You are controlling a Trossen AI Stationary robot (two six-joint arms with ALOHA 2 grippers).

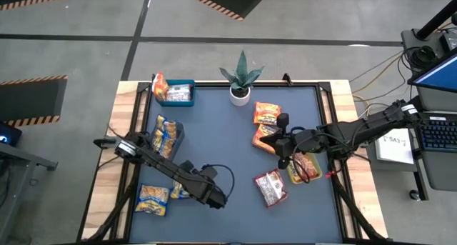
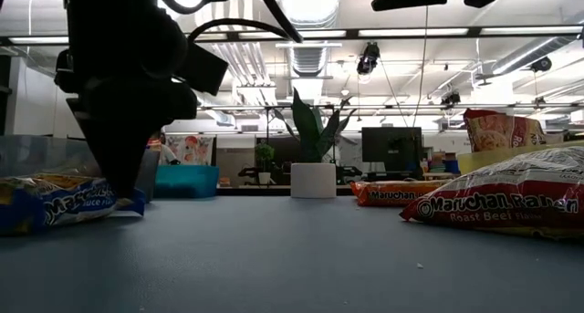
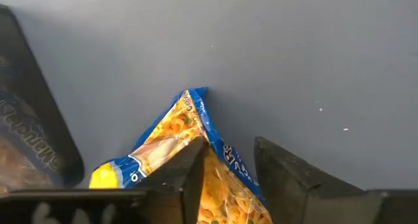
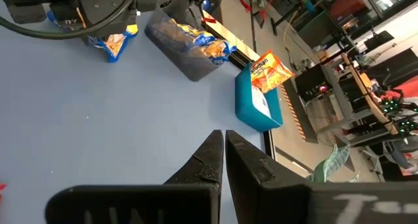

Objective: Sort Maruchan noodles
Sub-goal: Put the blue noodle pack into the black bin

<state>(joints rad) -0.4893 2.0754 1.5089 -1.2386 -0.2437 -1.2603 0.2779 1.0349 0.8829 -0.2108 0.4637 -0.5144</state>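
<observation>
Two dark fingers (image 3: 189, 175) of the left tool (image 3: 225, 178) straddle the raised end of a yellow-and-blue noodle packet (image 3: 196, 159), the jaws partly apart and closing around it; whether they already pinch it I cannot tell. That packet lies on the blue worktop (image 1: 235, 138) near its front left, beside another yellow-and-blue packet (image 1: 153, 198). It looks light, thin and crinkly, with a brittle noodle block inside, so a gentle pinch on the sealed end flap seems wiser than squeezing the middle; the glossy film may slip. Further out, the right tool (image 4: 224, 145) hangs with its fingers pressed together and nothing between them, above the orange-red packets (image 1: 267, 113) on the right.
</observation>
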